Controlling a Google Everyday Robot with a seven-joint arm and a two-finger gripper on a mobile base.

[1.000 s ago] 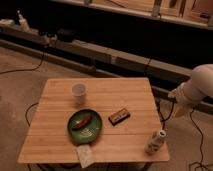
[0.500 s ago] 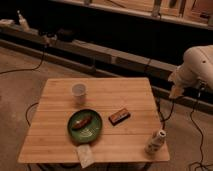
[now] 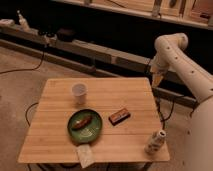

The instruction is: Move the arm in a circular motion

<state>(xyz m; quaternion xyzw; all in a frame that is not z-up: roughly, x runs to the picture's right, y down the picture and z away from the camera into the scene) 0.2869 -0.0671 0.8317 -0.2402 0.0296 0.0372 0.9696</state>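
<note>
This looks like a robot lab or workshop. A bare concrete floor (image 3: 20,95) carries loose cables (image 3: 20,69), a long ledge (image 3: 100,51) runs along the dark far wall, and a plain wooden table (image 3: 55,140) stands in the middle. A white arm (image 3: 190,72) reaches in from the right, its gripper (image 3: 158,80) near the table's far right corner.

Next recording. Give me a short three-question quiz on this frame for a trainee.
1. True or false: the gripper hangs over the green plate.
2. Which stands nearest the table's front right corner? A white cup; B brown bar; C small white bottle.
3. Fill in: the arm enters from the picture's ____ side.
Key: 1 false, it is by the table's far right corner; 2 C; 3 right.
</note>
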